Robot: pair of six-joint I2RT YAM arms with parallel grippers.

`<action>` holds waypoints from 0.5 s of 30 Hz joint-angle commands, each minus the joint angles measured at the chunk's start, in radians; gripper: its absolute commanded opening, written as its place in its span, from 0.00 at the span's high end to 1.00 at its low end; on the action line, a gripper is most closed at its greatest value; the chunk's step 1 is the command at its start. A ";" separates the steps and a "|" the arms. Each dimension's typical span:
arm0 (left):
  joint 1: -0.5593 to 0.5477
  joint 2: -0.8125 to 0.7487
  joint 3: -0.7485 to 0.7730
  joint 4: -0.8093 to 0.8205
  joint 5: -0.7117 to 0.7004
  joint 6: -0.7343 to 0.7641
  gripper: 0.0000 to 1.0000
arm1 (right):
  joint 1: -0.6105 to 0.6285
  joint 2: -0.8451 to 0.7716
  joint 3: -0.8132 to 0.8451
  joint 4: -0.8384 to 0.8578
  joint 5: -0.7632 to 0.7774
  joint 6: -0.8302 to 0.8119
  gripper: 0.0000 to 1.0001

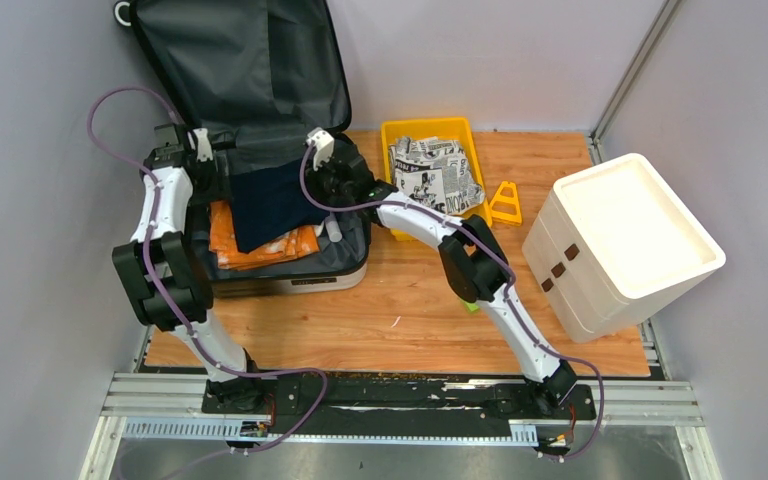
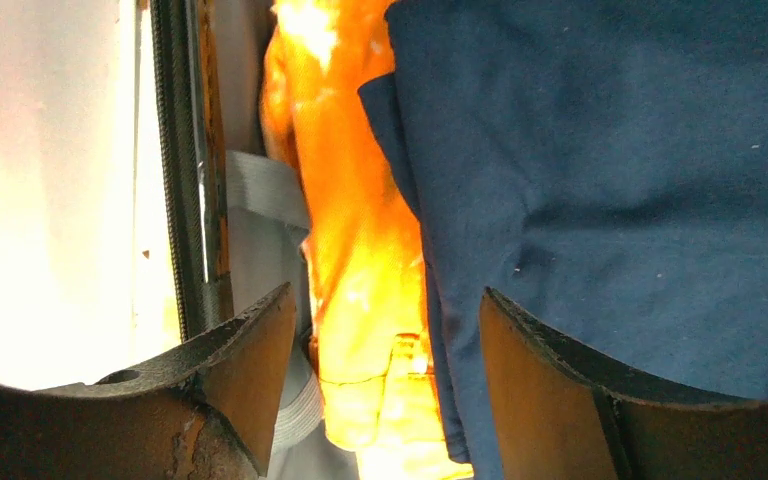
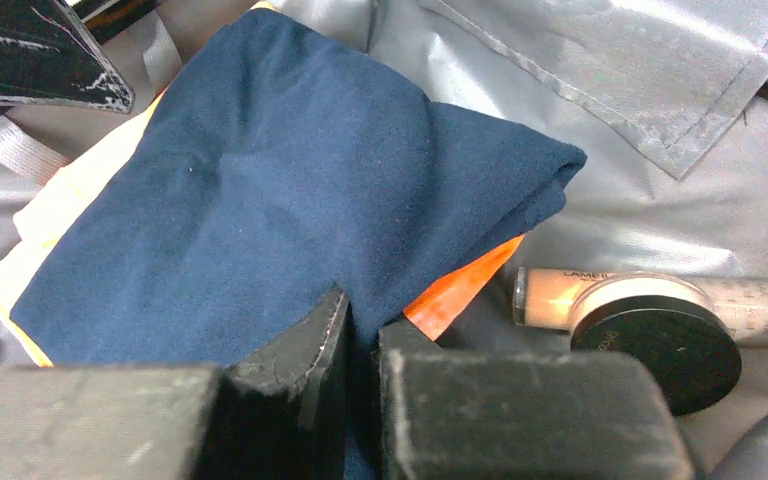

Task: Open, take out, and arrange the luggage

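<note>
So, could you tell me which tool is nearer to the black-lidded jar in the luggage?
Right. The right tool, pinching the navy cloth, sits just beside the jar; the left tool is open over the orange garment along the luggage's opposite side.

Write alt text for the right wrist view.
The right gripper pinches the near edge of a folded navy garment lying on an orange garment inside the luggage. A beige tube and a round black jar lie on its grey lining to the right.
</note>
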 commanded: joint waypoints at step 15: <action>0.050 -0.022 -0.176 0.210 0.220 -0.084 0.29 | -0.018 -0.067 -0.027 0.029 0.001 0.014 1.00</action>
